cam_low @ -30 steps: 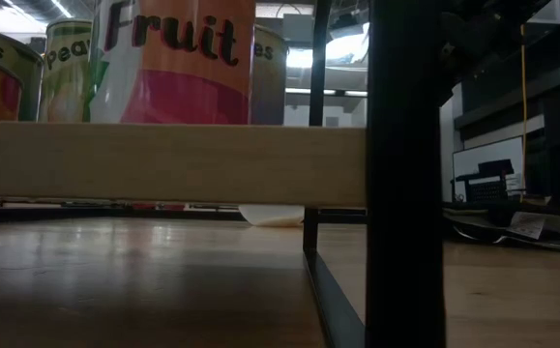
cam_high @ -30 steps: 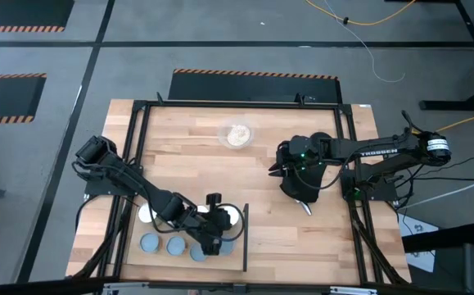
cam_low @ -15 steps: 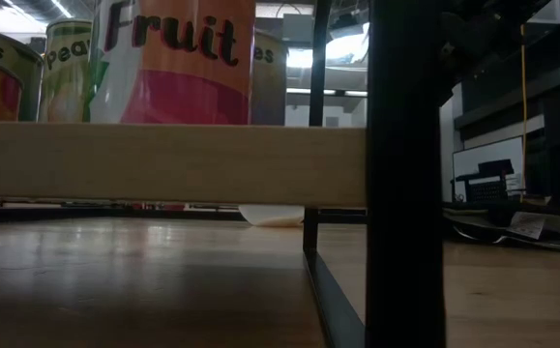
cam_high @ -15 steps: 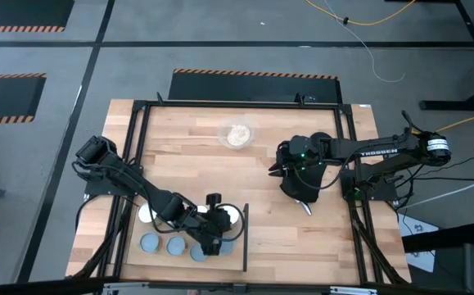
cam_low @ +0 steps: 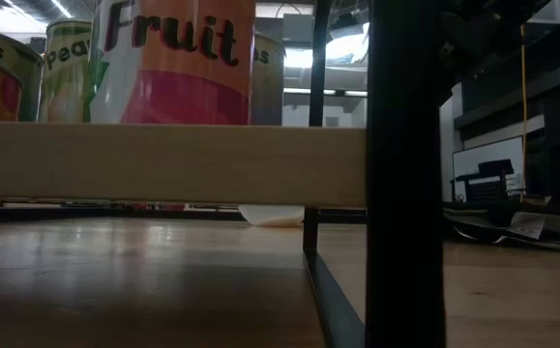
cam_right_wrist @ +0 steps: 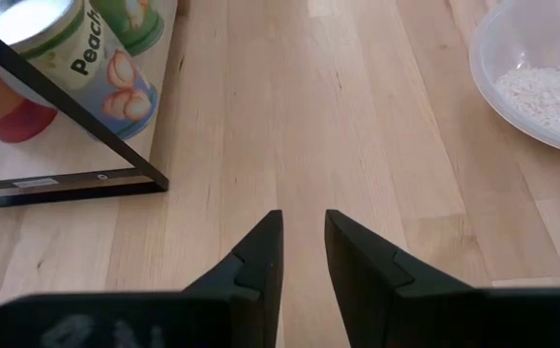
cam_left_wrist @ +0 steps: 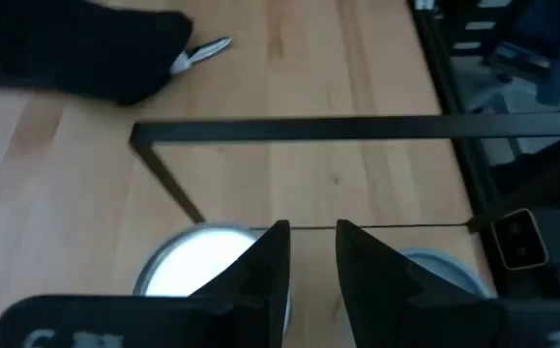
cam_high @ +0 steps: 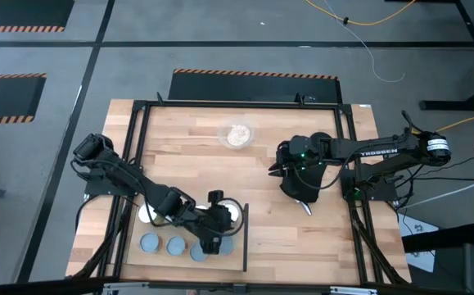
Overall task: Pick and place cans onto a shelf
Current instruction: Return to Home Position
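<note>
The shelf [cam_high: 167, 233] is a light-wood plank at the table's near left, with a black strip [cam_high: 245, 238] along its right edge. Several cans stand on it; their blue-grey tops [cam_high: 149, 243] and white tops [cam_high: 146, 215] show from above. In the low view, a "Fruit" can [cam_low: 178, 58] stands on the plank's edge [cam_low: 163, 164]. My left gripper [cam_high: 218, 238] hovers open over the shelf's right end. Its fingers [cam_left_wrist: 310, 232] are above and between a white-topped can [cam_left_wrist: 197, 266] and a pale-blue one [cam_left_wrist: 439, 266]. My right gripper [cam_high: 275, 170] [cam_right_wrist: 304, 217] waits open above bare wood.
A clear bowl of grains [cam_high: 237, 134] [cam_right_wrist: 541, 87] sits at the far middle. A black oven mitt [cam_high: 300, 190] [cam_left_wrist: 76, 48] lies under the right arm. A black metal frame [cam_high: 138, 106] [cam_left_wrist: 309, 128] borders the table and rises around the shelf.
My left gripper has risen a little above the cans at the shelf's right end. The cans stand as they did, and my right arm has kept still.
</note>
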You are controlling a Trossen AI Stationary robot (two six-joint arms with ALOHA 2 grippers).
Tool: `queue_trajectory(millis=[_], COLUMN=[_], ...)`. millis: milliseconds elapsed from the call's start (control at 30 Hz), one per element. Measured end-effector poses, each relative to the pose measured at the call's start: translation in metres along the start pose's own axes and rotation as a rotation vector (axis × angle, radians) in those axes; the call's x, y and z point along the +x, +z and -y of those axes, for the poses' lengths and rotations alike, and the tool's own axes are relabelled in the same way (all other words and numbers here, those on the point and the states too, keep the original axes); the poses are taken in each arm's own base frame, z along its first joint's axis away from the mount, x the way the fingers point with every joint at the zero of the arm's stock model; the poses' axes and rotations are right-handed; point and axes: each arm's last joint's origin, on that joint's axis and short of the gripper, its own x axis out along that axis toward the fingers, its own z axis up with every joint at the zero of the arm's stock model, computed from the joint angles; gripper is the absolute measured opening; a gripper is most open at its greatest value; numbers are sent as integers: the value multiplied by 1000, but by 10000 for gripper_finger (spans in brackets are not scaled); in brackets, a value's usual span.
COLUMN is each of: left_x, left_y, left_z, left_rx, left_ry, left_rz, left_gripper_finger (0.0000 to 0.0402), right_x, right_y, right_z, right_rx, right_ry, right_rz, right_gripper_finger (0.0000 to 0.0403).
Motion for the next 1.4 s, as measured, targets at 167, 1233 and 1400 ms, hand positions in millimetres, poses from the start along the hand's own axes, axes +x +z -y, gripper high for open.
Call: queue_trajectory(millis=[167, 1233, 1400], left_x=[-10, -19, -20], left_y=[16, 110, 114], left_z=[0, -139, -157], left_rx=[91, 324, 300], left_ry=[-13, 29, 44], left_rz=[0, 260, 291], left_gripper_finger=[80, 80, 80], right_x=[0, -3, -7], right_y=[0, 24, 37], right_z=[0, -3, -5], right_rx=[2, -146, -191], right_ry=[0, 10, 11], right_rz=[2, 255, 392], right_gripper_finger=[84, 84, 84])
